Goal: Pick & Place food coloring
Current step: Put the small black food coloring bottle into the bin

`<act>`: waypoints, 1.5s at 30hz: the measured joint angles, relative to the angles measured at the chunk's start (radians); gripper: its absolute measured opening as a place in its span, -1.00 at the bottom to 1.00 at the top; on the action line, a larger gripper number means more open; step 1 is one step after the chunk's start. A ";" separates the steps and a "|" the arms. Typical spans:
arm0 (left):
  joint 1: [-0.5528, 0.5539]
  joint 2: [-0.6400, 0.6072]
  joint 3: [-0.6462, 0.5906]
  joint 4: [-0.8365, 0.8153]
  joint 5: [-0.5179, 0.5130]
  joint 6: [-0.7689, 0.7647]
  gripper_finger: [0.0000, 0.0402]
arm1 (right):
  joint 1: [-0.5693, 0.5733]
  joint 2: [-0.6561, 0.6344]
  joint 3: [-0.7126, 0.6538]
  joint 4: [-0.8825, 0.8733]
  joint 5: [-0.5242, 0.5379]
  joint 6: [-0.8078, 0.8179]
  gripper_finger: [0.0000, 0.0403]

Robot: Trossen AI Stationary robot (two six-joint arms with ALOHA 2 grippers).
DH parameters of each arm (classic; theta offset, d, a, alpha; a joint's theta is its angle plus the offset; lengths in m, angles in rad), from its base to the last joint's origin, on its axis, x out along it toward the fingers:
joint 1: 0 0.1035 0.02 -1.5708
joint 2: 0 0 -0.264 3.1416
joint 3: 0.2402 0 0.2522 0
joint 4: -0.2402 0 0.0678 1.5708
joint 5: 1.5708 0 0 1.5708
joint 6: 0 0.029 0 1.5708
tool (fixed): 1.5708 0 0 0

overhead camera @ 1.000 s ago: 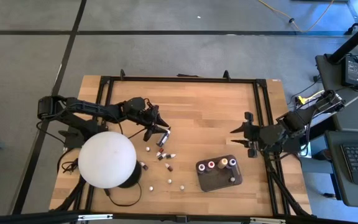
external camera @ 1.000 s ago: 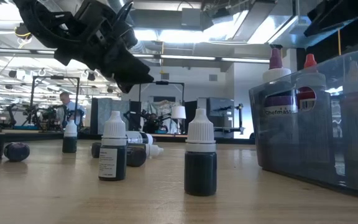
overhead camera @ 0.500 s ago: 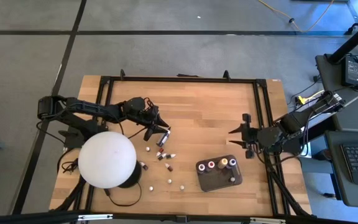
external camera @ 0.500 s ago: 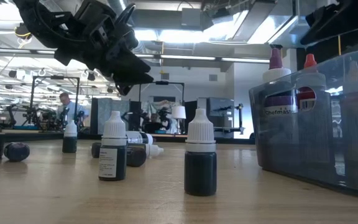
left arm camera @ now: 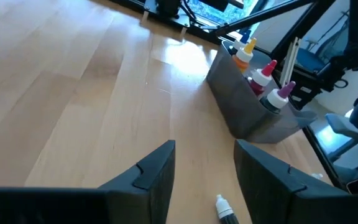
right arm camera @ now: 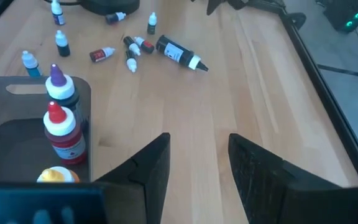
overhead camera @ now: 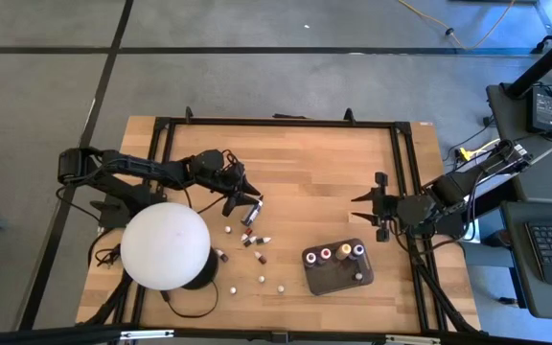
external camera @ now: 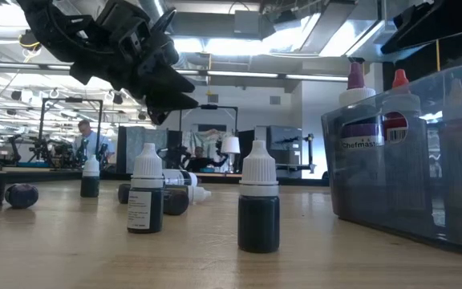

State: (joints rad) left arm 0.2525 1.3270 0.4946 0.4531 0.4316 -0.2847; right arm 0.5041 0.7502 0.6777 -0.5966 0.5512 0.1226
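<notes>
The food coloring is a scatter of tiny bottles (overhead camera: 254,241) on the wooden table near the white dome; some stand upright (external camera: 258,197), others lie on their sides (right arm camera: 132,48). A longer dark bottle (overhead camera: 251,213) lies among them. Four bigger ones stand in the dark grey tray (overhead camera: 337,266). My left gripper (overhead camera: 247,195) hovers open just above the longer bottle, with a small lying bottle (left arm camera: 225,208) on the table below its fingers. My right gripper (overhead camera: 372,206) hangs open at the table's right, above and beyond the tray (right arm camera: 17,118), holding nothing.
A big white dome (overhead camera: 165,246) stands at the near left, beside the scattered bottles. A black metal frame (overhead camera: 286,122) runs round the table's edges. Bare wood (overhead camera: 314,172) lies between the two grippers. A person stands in the room far behind the table (external camera: 83,132).
My left gripper has rolled a little about its own pointing line while staying above the longer bottle. My right gripper has turned slightly in place, its fingers swinging toward the table's left. No bottle has moved.
</notes>
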 joint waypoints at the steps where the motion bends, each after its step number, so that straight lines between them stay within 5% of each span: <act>1: -0.002 0.000 0.000 0.000 -0.001 0.004 -0.15 | 0.000 0.000 0.000 0.002 0.000 0.000 -0.18; 8: -0.010 0.000 0.000 0.001 0.007 0.037 0.11 | 0.000 0.000 0.000 0.002 -0.002 0.000 -0.18; 22: -0.052 0.000 0.002 -0.009 -0.004 0.074 0.10 | 0.000 0.000 0.000 0.000 -0.002 -0.001 -0.18; 31: -0.160 0.000 0.146 -0.540 -0.247 0.174 0.10 | 0.000 0.000 0.000 0.000 0.005 -0.023 -0.18; 45: -0.343 0.000 0.180 -0.802 -0.400 0.179 0.10 | 0.000 0.000 0.000 0.001 0.006 -0.022 -0.18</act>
State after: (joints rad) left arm -0.0909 1.3266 0.6746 -0.3489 0.0316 -0.1061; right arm 0.5045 0.7502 0.6777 -0.5960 0.5568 0.1005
